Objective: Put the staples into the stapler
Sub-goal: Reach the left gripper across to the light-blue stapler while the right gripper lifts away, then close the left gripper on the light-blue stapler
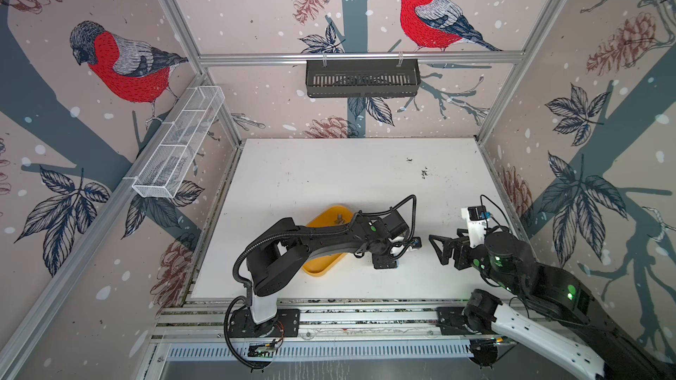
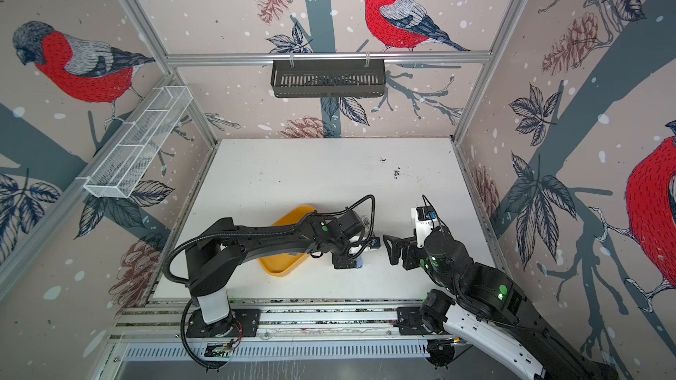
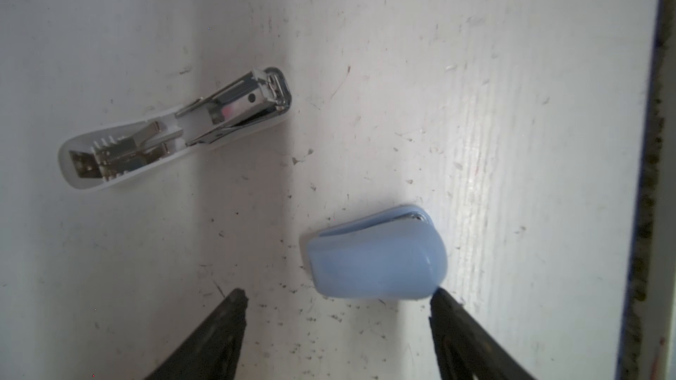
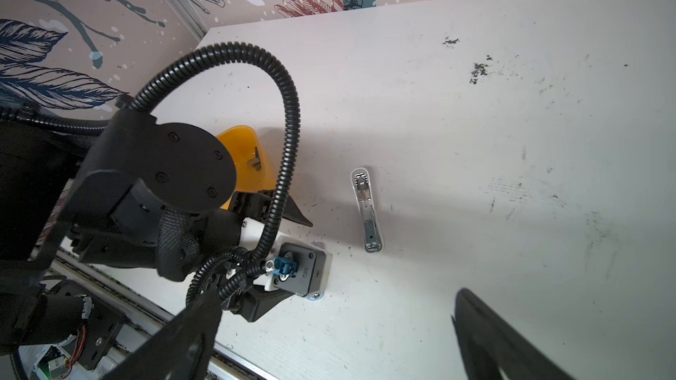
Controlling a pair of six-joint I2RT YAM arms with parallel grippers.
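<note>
Closest to my overhead camera is the right arm (image 1: 548,286), coming in from the near right corner of the table. The right gripper (image 4: 340,301) hangs above the surface with its fingers spread wide and nothing between them, aimed toward the other arm's wrist. The white table (image 1: 329,177) is scuffed and speckled with dark marks. The left arm (image 1: 311,243) reaches from the near edge across the yellow tray (image 1: 318,268) toward the middle of the table, with its wrist bent downward. The left gripper (image 3: 339,291) sits low over the surface with its fingers well apart, gripping nothing. The tray lies at a slant on the table and is partly covered by that arm in both top views. The stapler (image 3: 175,129) lies flat on the table beyond the left fingers. It is opened, so its white shell and shiny metal channel face up; I see it in the right wrist view too (image 4: 367,210), clear of the tray. Nearer the left gripper and apart from the stapler sits a second, rounded blue stapler (image 3: 376,254) with a bit of metal showing at one end. One fingertip (image 3: 444,299) is right at its edge, though I cannot tell whether they touch; the other finger stands clear of it. The staples (image 4: 257,161) are small grey strips lying inside the tray at its far end (image 1: 340,218), and I cannot count them from here.
</note>
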